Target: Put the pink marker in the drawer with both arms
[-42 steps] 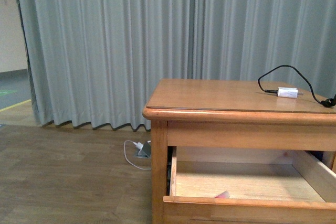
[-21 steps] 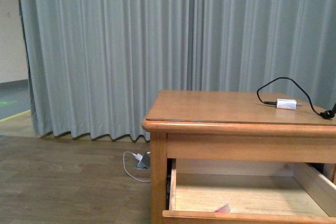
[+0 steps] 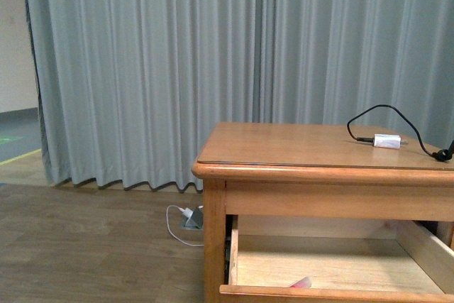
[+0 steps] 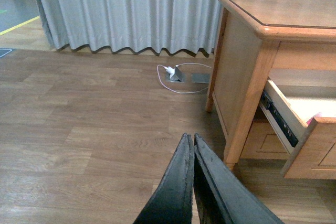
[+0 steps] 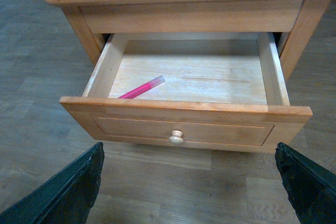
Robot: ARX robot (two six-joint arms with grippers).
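Observation:
The pink marker (image 5: 140,88) lies inside the open drawer (image 5: 184,124), near its front left corner; its tip also peeks over the drawer front in the front view (image 3: 301,282). The drawer (image 3: 333,292) is pulled out of the wooden cabinet (image 3: 319,147). My right gripper (image 5: 189,182) is wide open and empty, hanging in front of the drawer's round knob (image 5: 176,138). My left gripper (image 4: 190,142) is shut and empty, over the floor to the left of the cabinet (image 4: 247,66). Neither arm shows in the front view.
A white adapter (image 3: 387,140) with a black cable (image 3: 369,113) lies on the cabinet top. A white plug and cable (image 3: 186,216) lie on the wooden floor by the grey curtain (image 3: 213,69). The drawer's slide rail (image 4: 278,124) sticks out at the cabinet's side.
The front view has shifted slightly, so the cabinet sits a little lower than earlier. The marker stays in the drawer.

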